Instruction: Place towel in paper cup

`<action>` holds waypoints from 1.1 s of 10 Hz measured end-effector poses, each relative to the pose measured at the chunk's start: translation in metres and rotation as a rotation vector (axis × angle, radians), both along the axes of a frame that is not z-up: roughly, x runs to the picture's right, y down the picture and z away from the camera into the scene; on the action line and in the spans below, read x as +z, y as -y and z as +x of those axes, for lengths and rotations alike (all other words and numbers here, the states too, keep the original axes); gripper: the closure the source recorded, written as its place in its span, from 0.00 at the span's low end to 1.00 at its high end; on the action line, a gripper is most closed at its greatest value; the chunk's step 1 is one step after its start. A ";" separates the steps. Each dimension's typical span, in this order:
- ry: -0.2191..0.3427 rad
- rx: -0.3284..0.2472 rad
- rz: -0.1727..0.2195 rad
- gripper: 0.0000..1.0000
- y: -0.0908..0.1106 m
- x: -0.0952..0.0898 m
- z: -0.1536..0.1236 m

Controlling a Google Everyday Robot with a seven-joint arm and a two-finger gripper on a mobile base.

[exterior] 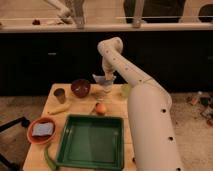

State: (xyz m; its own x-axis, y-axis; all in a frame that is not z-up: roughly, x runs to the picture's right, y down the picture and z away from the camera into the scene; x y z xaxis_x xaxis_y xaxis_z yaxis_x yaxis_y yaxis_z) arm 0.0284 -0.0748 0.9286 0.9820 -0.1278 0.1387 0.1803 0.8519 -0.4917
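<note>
Hand (107, 76): far side of worktop (77, 106), letting go of towel (101, 80). Towel: resting in mouth of cup (100, 93). Beside cup: bowl (80, 87) left, orange (101, 108) in front. Nearer: tray (92, 142).

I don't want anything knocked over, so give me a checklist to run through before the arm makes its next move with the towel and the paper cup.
1. Towel at the gripper: ok, it rests there in the cup's mouth at the far side of the table.
2. Paper cup lined up under the towel: ok, it sits just below.
3. Towel inside the cup: not ok, most of it is above the rim.
4. Cup upright: cannot tell, the towel partly hides it.
5. Dark red bowl and green cup apart from the paper cup: ok, one on each side.
6. Orange fruit out of the way: ok, nearer the green tray.
</note>
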 end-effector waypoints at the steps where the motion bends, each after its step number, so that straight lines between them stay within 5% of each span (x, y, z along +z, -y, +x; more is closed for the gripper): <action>1: 0.000 0.000 0.000 0.57 0.000 0.000 0.000; 5: 0.000 -0.001 -0.002 0.21 -0.001 0.001 -0.001; 11: 0.000 -0.001 -0.002 0.20 -0.001 0.001 -0.001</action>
State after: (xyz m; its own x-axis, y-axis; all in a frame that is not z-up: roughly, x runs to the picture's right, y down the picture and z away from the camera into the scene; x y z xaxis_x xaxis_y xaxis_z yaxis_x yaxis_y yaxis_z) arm 0.0277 -0.0738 0.9295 0.9819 -0.1284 0.1393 0.1813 0.8509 -0.4930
